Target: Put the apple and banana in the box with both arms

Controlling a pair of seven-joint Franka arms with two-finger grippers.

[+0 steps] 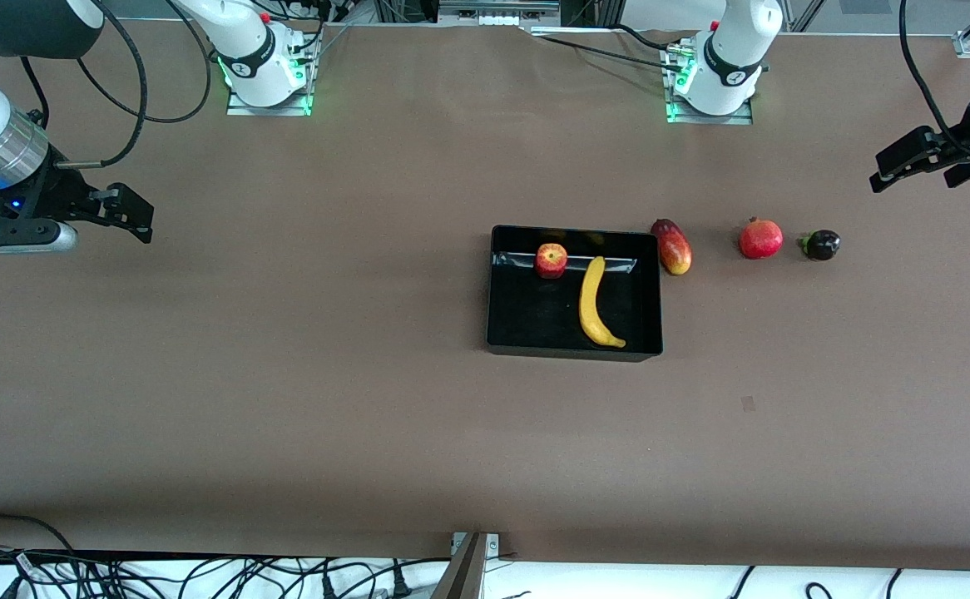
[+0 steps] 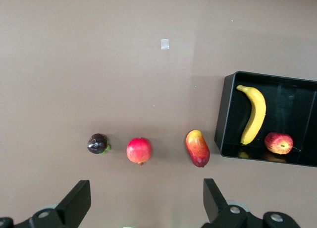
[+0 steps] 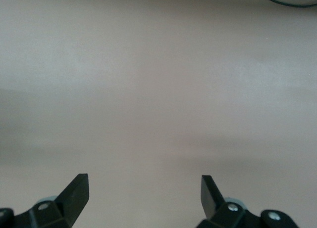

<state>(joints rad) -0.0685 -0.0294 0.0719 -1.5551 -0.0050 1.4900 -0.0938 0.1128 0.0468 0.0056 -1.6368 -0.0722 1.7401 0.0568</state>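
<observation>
The black box [image 1: 502, 291] [image 2: 225, 114] sits mid-table. Inside it lie the red-yellow apple [image 1: 551, 259] [image 2: 279, 142], by the wall nearest the robots' bases, and the long yellow banana [image 1: 594, 301] [image 2: 254, 114] beside it. My left gripper [image 1: 909, 162] [image 2: 147, 200] hangs open and empty in the air at the left arm's end of the table, over bare tabletop near the fruits outside the box. At the right arm's end my right gripper [image 1: 131, 215] [image 3: 144, 193] is open too, over bare table, holding nothing.
Outside the box, toward the left arm's end, lie a red-yellow mango [image 1: 673, 246] [image 2: 197, 147], a red pomegranate [image 1: 760, 238] [image 2: 138, 150] and a dark mangosteen [image 1: 821, 245] [image 2: 98, 143]. A small tape mark [image 1: 748, 403] [image 2: 165, 44] is on the brown tabletop. Cables run along the edge nearest the camera.
</observation>
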